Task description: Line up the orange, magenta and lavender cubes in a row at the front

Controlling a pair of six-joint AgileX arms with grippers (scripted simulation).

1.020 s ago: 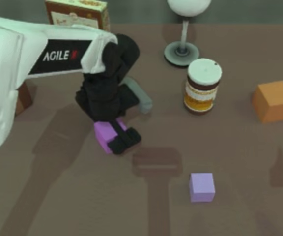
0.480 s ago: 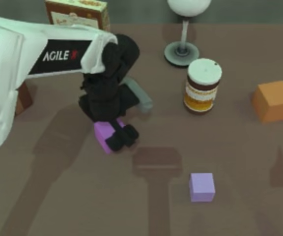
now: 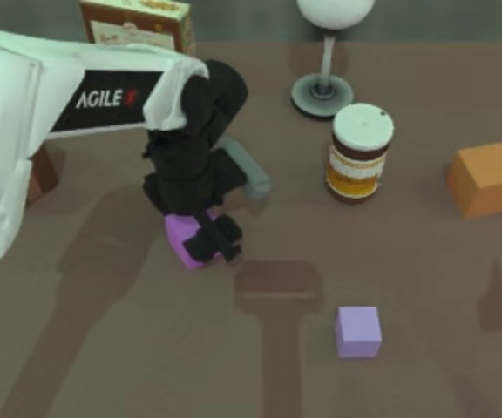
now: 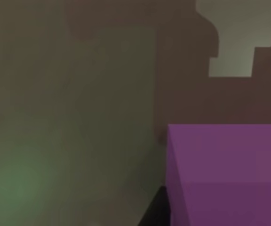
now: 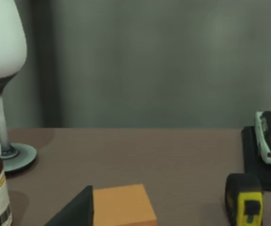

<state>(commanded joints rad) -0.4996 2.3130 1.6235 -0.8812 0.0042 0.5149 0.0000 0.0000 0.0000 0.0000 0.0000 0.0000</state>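
Top view shows my left gripper [image 3: 206, 239] down over the magenta cube [image 3: 181, 237] at the table's [image 3: 103, 348] left-centre, fingers clamped on its sides, where a second ago they stood wider apart around it and the cube showed more of its top. Left wrist view has that cube [image 4: 227, 174] filling the near corner with one dark finger [image 4: 155, 209] against its side. The orange cube [image 3: 485, 178] at the right, the lavender cube [image 3: 358, 331] toward the front and the jar [image 3: 359, 152] have not moved; my right arm shows nowhere from above.
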